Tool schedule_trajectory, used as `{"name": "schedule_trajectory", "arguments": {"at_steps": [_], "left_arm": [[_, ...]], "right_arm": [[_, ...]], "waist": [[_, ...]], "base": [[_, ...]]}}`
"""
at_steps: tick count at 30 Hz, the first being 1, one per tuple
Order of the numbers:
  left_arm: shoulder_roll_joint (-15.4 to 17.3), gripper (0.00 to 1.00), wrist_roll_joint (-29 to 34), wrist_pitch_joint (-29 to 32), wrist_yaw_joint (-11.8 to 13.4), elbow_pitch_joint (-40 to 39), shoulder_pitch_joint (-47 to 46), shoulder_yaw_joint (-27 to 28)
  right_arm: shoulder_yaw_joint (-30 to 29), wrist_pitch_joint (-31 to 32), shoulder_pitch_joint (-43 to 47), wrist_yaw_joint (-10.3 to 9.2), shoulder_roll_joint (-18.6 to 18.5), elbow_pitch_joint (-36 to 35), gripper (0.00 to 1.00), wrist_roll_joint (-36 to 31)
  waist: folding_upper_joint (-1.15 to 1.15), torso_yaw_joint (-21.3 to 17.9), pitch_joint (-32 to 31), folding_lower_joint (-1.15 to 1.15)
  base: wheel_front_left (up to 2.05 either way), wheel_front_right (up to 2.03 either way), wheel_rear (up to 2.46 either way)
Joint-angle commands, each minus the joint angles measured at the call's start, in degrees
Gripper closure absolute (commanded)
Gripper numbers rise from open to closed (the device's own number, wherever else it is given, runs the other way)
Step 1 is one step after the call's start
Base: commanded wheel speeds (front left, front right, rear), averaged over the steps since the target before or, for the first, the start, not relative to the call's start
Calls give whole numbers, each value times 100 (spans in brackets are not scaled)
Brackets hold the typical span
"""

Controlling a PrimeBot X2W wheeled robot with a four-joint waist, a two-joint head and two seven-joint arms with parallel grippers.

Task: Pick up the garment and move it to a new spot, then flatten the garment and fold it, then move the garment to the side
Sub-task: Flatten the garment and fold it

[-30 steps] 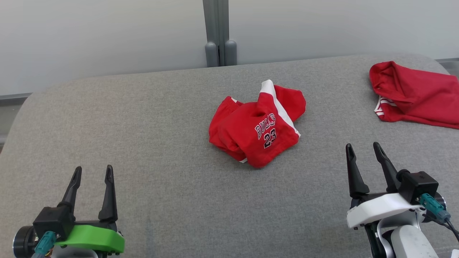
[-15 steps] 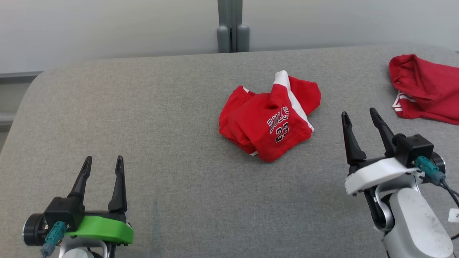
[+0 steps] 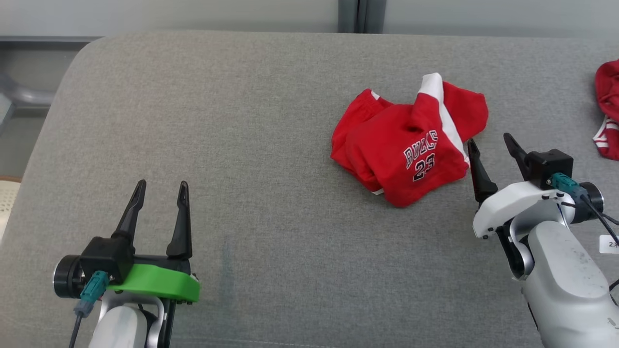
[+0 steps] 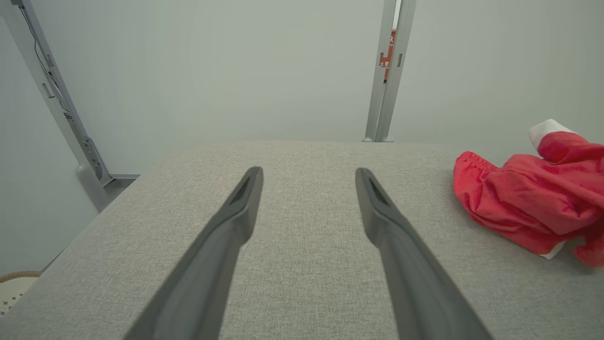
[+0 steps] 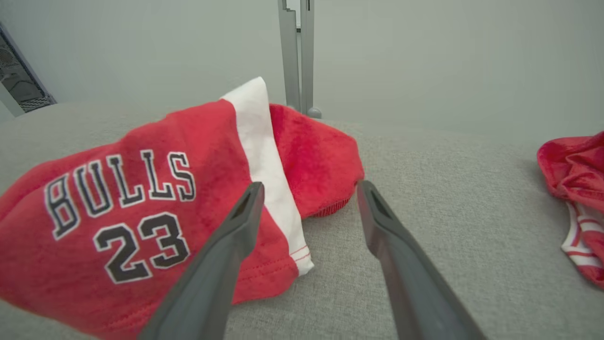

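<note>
- The garment (image 3: 411,150), a red piece with black-and-white "BULLS 23" lettering (image 5: 118,189) and a white stripe (image 5: 264,151), lies crumpled in a heap on the grey padded surface (image 3: 242,121), right of the middle in our head view.
- Our right gripper (image 3: 489,138) hangs just beside the heap's right-hand edge. Its fingers point away from us, and its jaws are spread wide with nothing between them.
- In our right wrist view one finger (image 5: 226,245) crosses in front of the white stripe and the hem next to it, while the other stands over bare grey cloth. We cannot tell whether the first finger touches the fabric.
- Our left gripper (image 3: 162,183) sits at the lower left of the head view, well apart from the garment. Its jaws are likewise wide apart and empty, over bare surface.
- In our left wrist view the heap shows at the right edge, off to the side of both fingers.
- A second red garment (image 3: 607,116) with white striped trim lies at the far right of the surface, apart from the first.
- Behind the surface a grey post (image 3: 361,14) stands against a pale wall (image 4: 212,71).
</note>
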Motion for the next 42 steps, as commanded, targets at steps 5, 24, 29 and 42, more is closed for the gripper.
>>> {"name": "schedule_trajectory", "arguments": {"at_steps": [5, 24, 29, 42], "left_arm": [[-135, 0, 149, -15, -122, 53, -279, -13], [-350, 0, 388, -15, -269, 261, -200, 262], [-356, 0, 445, -15, -279, 271, -80, 348], [-372, 0, 490, -15, -305, 273, 138, 482]], "right_arm": [[79, -97, -391, -9, -120, 820, 0, 56], [476, -216, -546, -11, -52, 1718, 100, 712], [486, -225, -169, -11, -43, 906, 100, 760], [36, -25, 1663, -10, -244, -1208, 100, 1561]], "waist": [[0, 367, 405, 0], [0, 302, 203, 0], [0, -14, -20, 0], [0, -801, -242, 0]], "base": [[0, 0, 0], [0, 0, 0], [0, 0, 0], [0, 0, 0]]}}
